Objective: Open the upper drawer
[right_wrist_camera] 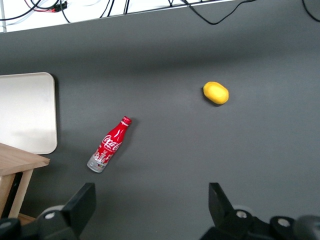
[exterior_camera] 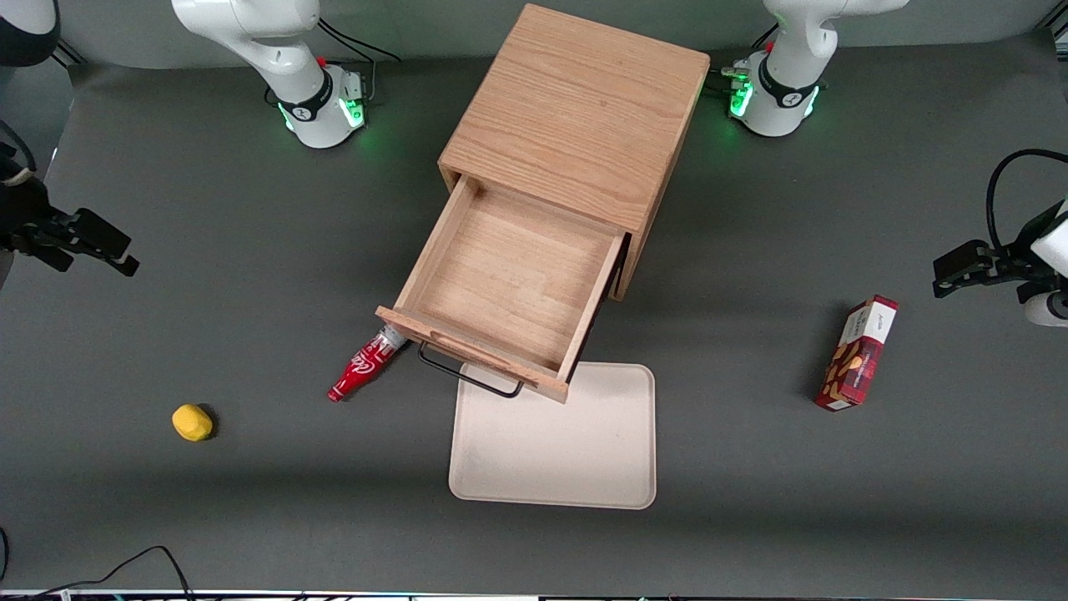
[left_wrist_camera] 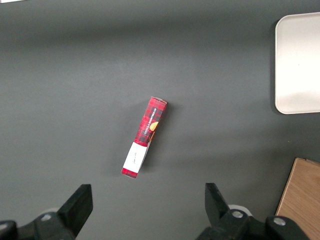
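Upper drawer [exterior_camera: 511,288] already stands pulled well out of the oak cabinet [exterior_camera: 576,117], its wire handle [exterior_camera: 469,376] overhanging the cream tray [exterior_camera: 555,455]. Your gripper [exterior_camera: 100,250] hangs well apart from it toward the working arm's end of the table [exterior_camera: 209,517], fingers spread wide and empty, likely because the pull is finished.
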Motion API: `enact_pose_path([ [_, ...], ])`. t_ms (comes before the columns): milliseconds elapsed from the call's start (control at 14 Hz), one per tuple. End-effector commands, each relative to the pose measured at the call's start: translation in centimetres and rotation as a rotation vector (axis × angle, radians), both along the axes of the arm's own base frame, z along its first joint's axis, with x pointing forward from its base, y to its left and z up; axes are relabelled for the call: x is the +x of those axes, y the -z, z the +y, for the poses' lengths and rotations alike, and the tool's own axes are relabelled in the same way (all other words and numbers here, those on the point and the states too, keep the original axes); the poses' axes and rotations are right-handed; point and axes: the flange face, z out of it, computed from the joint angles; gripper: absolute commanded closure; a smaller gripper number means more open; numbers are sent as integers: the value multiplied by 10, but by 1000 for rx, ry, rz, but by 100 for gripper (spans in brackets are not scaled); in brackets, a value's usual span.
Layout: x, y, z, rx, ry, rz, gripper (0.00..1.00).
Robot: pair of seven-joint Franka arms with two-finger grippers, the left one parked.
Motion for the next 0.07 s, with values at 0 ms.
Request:
enact_pose_path([
  [0, 12, -6, 1, -6, -65, -1, 0],
])
